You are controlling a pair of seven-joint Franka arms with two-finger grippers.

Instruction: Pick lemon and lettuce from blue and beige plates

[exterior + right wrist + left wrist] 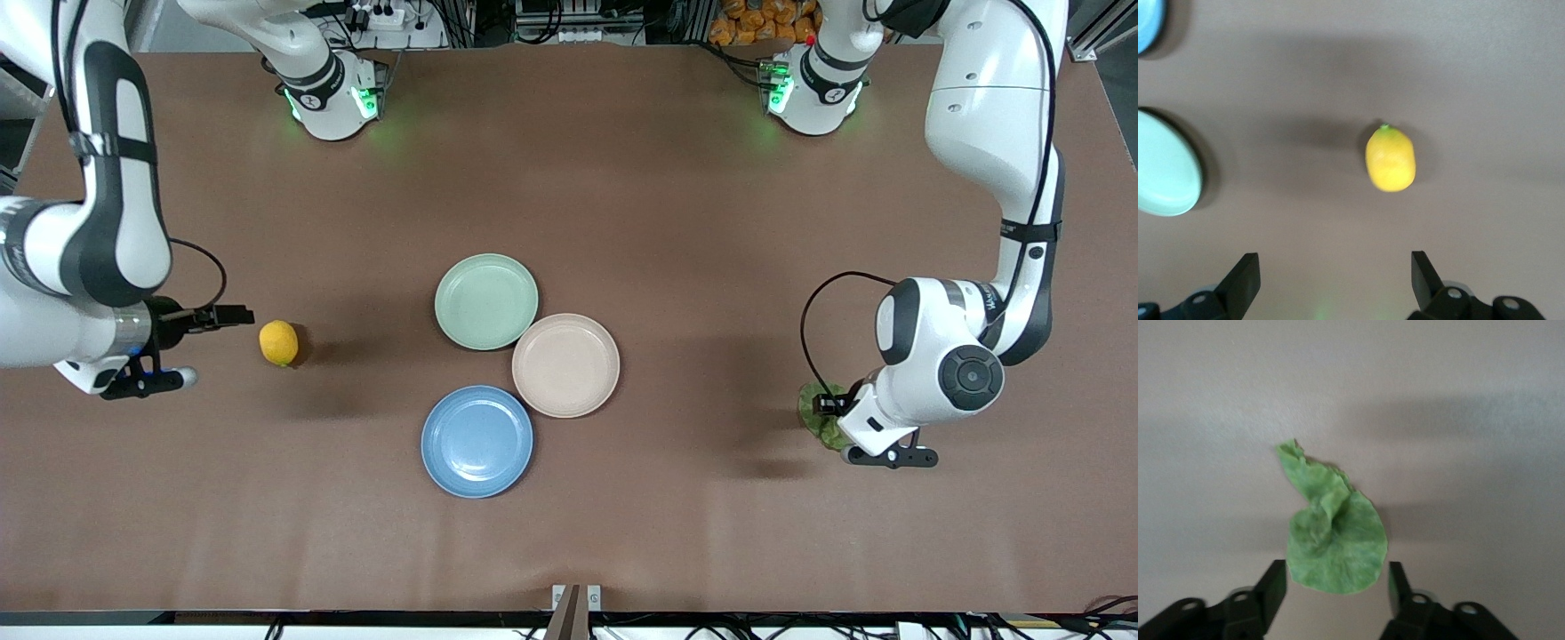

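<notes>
- small oval yellow-orange lemon (pixel 278 342) lying on the brown surface (pixel 622 178) at mid-left of the front frame, toward the right arm's end, apart from all plates.
- right tool (pixel 233 315) just beside the lemon, released, fingers (pixel 1245 280) spread wide.
- crinkled green lettuce leaf (pixel 1333 533) on the surface at lower right of the front frame, toward the left arm's end.
- left tool (pixel 1331 587) over the leaf's edge, released, not pinching.
- bright blue round plate (pixel 477 441), pale beige round plate (pixel 566 365) and mint-green round plate (pixel 486 301) clustered at centre, rims touching.
</notes>
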